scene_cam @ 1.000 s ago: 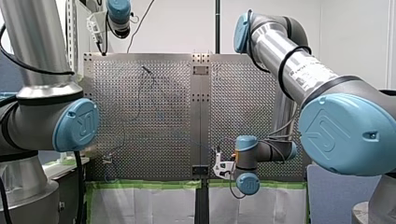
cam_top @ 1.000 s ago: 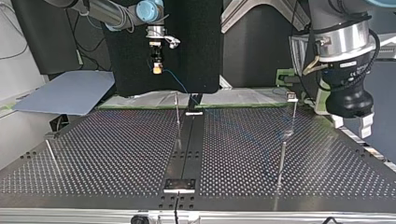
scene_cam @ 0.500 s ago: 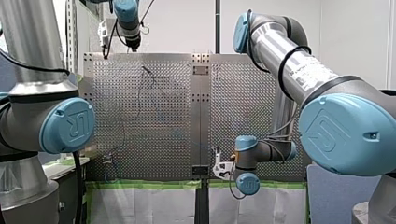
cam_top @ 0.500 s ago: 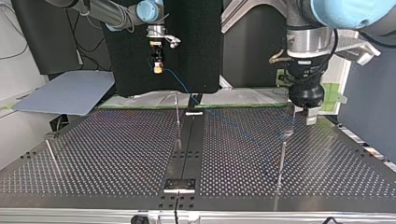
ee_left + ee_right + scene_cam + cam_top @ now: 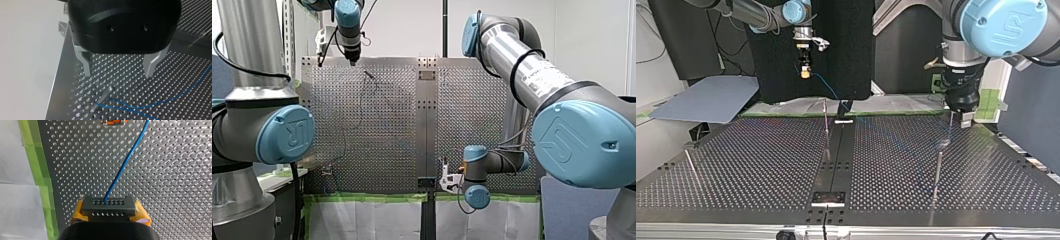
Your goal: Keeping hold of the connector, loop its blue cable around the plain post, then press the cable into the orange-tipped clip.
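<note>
My right gripper (image 5: 110,214) is shut on a dark grey connector (image 5: 107,204), yellow pads on both its sides. From the connector the blue cable (image 5: 127,160) runs over the perforated plate past an orange-tipped clip (image 5: 114,122). In the top view my right gripper (image 5: 805,73) hangs above the plate's far edge. My left gripper (image 5: 118,72) is open, with nothing between its metal fingers (image 5: 86,67). It hovers over the plate near a corner, and a plain post (image 5: 103,96) stands just ahead of it with blue cable (image 5: 150,107) at its foot. In the top view my left gripper (image 5: 963,119) is beyond that post (image 5: 937,170).
Two more thin posts stand on the plate, one at the middle (image 5: 826,120) and one at the top view's left (image 5: 691,167). Green tape (image 5: 32,157) and white paper border the plate by my right gripper. A grey sheet (image 5: 711,97) lies beyond the far left corner.
My left arm has swung in from the top view's right edge towards the middle and come lower over the plate. My right gripper has stayed put with the connector.
</note>
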Robot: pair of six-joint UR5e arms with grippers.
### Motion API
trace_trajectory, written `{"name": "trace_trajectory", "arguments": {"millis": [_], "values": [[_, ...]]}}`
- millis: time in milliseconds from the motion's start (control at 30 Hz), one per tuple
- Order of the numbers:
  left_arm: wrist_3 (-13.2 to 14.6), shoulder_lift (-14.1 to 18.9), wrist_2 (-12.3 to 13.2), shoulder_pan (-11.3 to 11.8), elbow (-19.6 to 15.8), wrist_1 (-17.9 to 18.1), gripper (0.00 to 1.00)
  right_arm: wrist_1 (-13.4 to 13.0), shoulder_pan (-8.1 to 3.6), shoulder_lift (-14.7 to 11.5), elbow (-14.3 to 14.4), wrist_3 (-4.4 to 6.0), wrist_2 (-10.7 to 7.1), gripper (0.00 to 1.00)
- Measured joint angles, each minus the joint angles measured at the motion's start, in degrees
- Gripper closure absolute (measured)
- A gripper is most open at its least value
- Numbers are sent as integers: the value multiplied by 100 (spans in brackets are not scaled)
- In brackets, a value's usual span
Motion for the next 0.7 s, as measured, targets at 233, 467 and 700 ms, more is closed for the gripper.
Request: {"name": "trace_trajectory", "arguments": {"millis": [233,467,700], "values": [[-97,-140,123,127,39,306,0,-2,15,-1,-1,11,1,100],[-226,-312,342,241,67,490,0,-21,17,1,0,19,1,100],[-220,-325,236,300,79,507,0,-26,18,0,-1,20,2,100]]}}
